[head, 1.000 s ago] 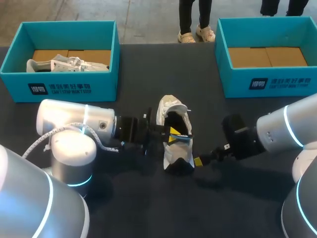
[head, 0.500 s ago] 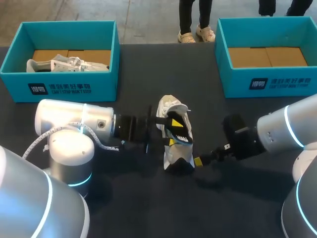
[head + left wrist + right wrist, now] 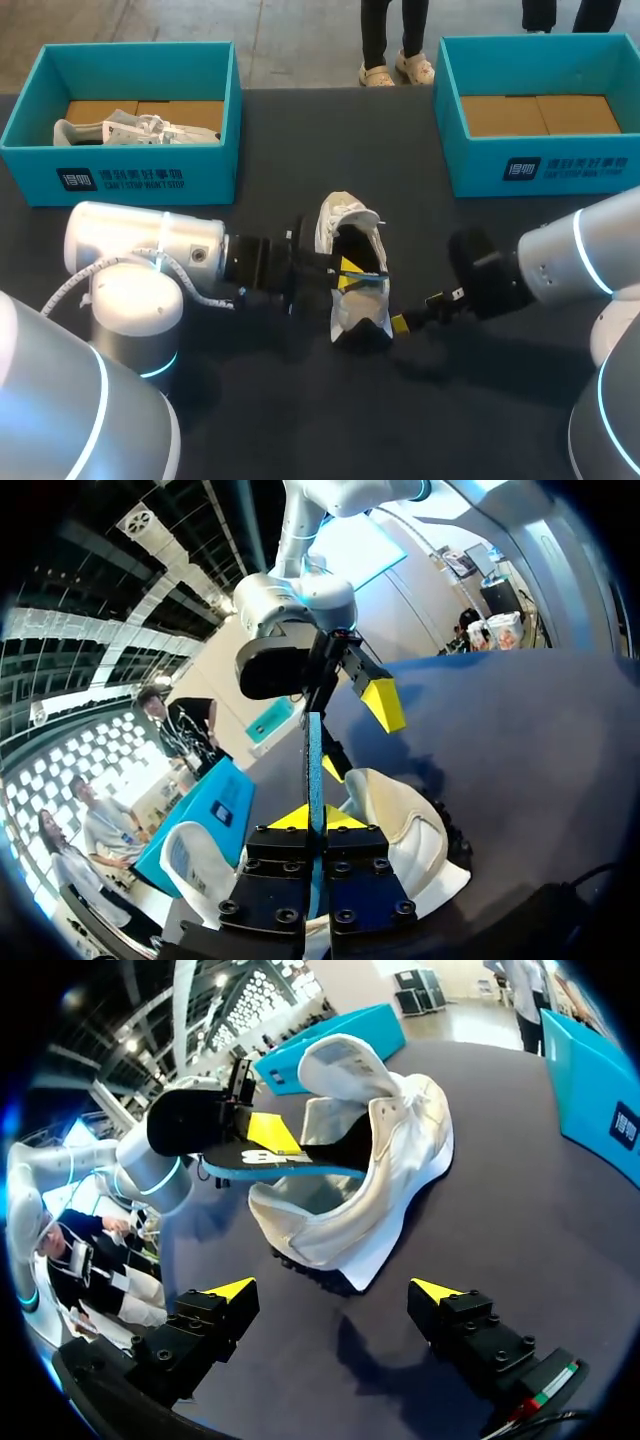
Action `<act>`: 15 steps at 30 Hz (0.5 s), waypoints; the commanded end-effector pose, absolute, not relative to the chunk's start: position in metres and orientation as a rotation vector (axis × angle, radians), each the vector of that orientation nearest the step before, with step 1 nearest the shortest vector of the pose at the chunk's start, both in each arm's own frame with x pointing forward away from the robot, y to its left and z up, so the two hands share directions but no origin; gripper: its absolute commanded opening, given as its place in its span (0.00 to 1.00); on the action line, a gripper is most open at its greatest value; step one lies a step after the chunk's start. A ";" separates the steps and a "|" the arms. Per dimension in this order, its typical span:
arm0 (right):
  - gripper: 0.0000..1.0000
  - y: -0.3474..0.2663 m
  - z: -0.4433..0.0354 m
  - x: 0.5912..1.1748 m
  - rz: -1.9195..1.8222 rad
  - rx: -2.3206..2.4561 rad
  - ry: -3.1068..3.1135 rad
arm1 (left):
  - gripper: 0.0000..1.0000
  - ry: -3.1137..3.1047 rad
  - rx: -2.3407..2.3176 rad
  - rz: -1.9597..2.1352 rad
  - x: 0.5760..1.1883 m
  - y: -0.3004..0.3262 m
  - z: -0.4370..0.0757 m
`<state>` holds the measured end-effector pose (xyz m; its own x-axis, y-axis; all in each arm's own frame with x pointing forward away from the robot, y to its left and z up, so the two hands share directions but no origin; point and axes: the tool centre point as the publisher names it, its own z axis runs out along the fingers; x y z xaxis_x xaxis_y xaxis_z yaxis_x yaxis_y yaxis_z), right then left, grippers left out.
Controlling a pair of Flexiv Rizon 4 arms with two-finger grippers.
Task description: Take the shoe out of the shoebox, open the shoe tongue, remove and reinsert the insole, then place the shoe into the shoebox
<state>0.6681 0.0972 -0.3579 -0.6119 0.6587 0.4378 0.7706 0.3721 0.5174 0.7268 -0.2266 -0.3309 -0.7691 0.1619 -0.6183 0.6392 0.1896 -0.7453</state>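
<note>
Entry 1, left gripper (image 3: 340, 272) (image 3: 313, 815) (image 3: 262, 1136): reaches in from the left side at table height. Its yellow tips are pressed together on the thin black insole with a blue edge (image 3: 364, 273) (image 3: 314, 748) (image 3: 290, 1161), one tip on each side of it.

Entry 2, insole: held on edge. Its free end lies over the opening of the white low-top sneaker (image 3: 345, 215) (image 3: 405, 825) (image 3: 395, 1120). How far it sits inside cannot be told.

Entry 3, white low-top sneaker: rests on the dark tabletop (image 3: 300, 130) near the middle, between the two arms and well apart from both boxes. The toe points toward the far edge and the heel toward the robot. The tongue is lifted and the opening is turned toward the left gripper.

Entry 4, right gripper (image 3: 402, 323) (image 3: 358, 735) (image 3: 333, 1292): low over the table, just beside the heel. Its fingers are spread wide and pinch nothing. In the right wrist view the heel lies ahead of the gap, apart from both tips.

Entry 5, teal cardboard shoebox at far left (image 3: 150, 178): open-topped. It holds a second white sneaker (image 3: 130, 128) lying on a brown cardboard floor.

Entry 6, teal cardboard shoebox at far right (image 3: 545, 168): open-topped, with its brown cardboard floor showing.
</note>
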 end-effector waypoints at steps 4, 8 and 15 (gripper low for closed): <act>1.00 0.098 -0.347 0.681 -1.008 -1.253 -2.499 | 0.00 2.082 0.744 -1.601 0.728 -0.232 -0.337; 1.00 0.097 -0.345 0.687 -0.984 -1.222 -2.521 | 0.00 2.089 0.745 -1.596 0.728 -0.232 -0.341; 1.00 0.098 -0.343 0.693 -0.956 -1.184 -2.539 | 0.00 2.106 0.743 -1.585 0.728 -0.233 -0.347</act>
